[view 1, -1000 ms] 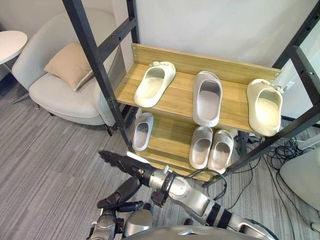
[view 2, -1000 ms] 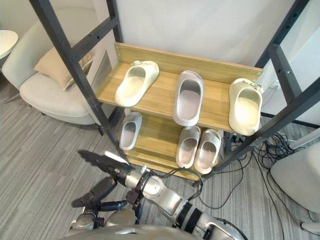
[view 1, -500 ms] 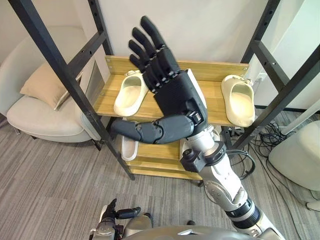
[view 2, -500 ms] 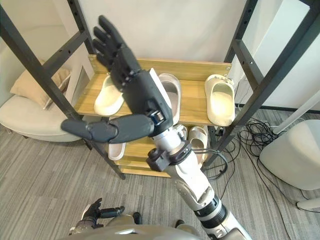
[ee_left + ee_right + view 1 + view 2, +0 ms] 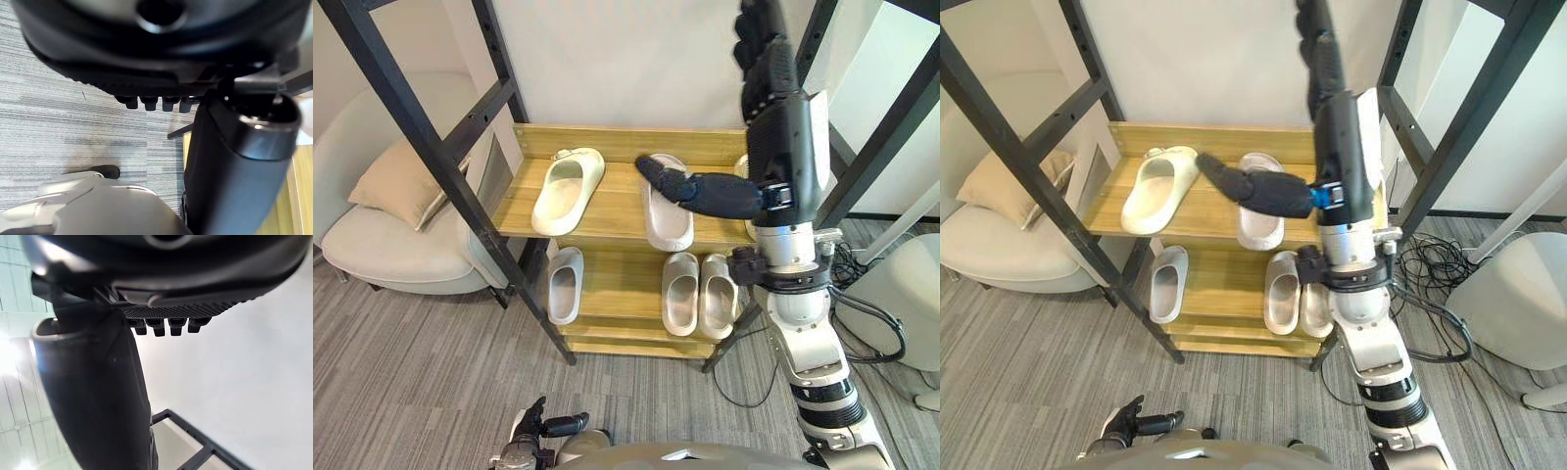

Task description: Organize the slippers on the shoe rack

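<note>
Grey carpet, pale armchair point(image 5: 391, 225), wooden shoe rack point(image 5: 617, 208) against a white wall. On the top shelf, cream slipper point(image 5: 566, 188) and grey slipper point(image 5: 668, 230), unmatched; below, a lone slipper point(image 5: 564, 284) and a grey pair point(image 5: 680, 292). Right hand point(image 5: 783, 147) up before the rack, fingers straight, empty, likely poised to reach; higher and further right along the rack than half a second ago. Left hand point(image 5: 543, 428) low, fingers relaxed, idle.

Black posts point(image 5: 411, 113) flank the upper shelf point(image 5: 619, 203); bare wood shows between cream slipper point(image 5: 566, 188) and grey slipper point(image 5: 669, 222).
</note>
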You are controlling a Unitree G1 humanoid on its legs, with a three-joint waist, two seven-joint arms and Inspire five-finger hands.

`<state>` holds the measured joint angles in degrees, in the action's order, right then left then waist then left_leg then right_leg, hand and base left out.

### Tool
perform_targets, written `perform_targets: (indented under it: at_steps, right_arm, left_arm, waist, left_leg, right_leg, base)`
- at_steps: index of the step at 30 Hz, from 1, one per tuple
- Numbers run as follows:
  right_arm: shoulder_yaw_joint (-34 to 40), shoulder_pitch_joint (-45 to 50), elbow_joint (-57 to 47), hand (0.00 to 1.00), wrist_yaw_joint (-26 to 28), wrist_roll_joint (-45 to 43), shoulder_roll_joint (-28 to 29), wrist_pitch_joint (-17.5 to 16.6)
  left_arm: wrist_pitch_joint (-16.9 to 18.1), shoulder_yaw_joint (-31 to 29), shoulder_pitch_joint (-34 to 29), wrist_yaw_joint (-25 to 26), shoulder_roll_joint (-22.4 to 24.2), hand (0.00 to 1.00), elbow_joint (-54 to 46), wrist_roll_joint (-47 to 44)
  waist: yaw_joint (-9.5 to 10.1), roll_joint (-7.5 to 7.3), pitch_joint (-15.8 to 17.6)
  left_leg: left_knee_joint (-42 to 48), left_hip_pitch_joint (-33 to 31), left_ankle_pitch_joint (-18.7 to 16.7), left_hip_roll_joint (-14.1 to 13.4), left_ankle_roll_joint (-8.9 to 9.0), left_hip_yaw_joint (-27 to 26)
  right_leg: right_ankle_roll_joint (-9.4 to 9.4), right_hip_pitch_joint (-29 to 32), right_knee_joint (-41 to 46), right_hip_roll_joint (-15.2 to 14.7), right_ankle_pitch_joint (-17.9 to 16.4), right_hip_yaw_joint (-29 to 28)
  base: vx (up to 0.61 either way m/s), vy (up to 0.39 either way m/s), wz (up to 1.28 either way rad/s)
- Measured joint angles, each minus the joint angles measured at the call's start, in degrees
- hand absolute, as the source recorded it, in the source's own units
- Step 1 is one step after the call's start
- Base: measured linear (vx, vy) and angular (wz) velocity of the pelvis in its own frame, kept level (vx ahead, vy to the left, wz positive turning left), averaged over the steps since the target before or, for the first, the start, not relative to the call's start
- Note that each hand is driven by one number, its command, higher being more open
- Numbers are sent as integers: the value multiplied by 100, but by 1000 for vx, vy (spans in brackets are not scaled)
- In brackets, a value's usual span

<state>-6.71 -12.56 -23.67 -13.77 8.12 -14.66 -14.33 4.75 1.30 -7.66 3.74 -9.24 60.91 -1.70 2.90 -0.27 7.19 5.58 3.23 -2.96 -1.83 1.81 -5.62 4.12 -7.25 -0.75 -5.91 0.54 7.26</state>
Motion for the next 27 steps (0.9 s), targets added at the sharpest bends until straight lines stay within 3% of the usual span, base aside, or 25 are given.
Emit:
perform_targets:
  at_steps: [12, 27]
  right_arm:
    - [330, 0, 1034, 100, -185, 814, -319, 459]
    - [186, -46, 2574, 100, -22, 981, -619, 801]
  left_arm:
    - [-4, 0, -4, -31, -20, 100, 13, 1]
    - [100, -3, -3, -84, -152, 100, 1, -42]
  waist:
    - [-3, -47, -14]
    - [167, -308, 107]
  left_leg:
    - [-131, 17, 51, 39, -58, 67]
    - [-184, -59, 62, 139, -73, 327]
  right_leg:
    - [5, 1, -49, -8, 2, 51]
    - [22, -53, -221, -47, 12, 228]
  base:
    - [2, -1, 1]
    - [13, 2, 6]
